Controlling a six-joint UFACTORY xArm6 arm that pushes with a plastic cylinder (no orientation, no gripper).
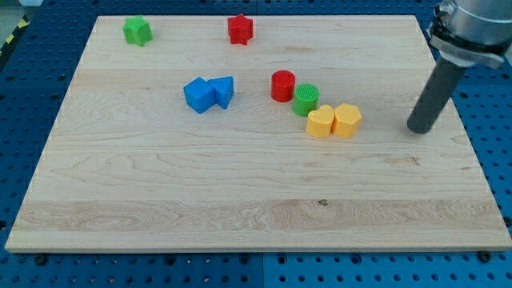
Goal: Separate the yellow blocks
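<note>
My tip [418,129], carrying no claw, is sitting at three o'clock of the touching yellow blocks [334,121]; pushing squarely risks shoving both into the green cylinder [305,100].

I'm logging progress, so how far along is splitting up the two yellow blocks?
Nothing looks done yet: the two yellow blocks, one on the view's left and one on the view's right, sit touching side by side, next to the green cylinder block. In hand: my tip rests on the wooden board to the view's right of the pair, apart from them. Left: pushing them apart.
</note>
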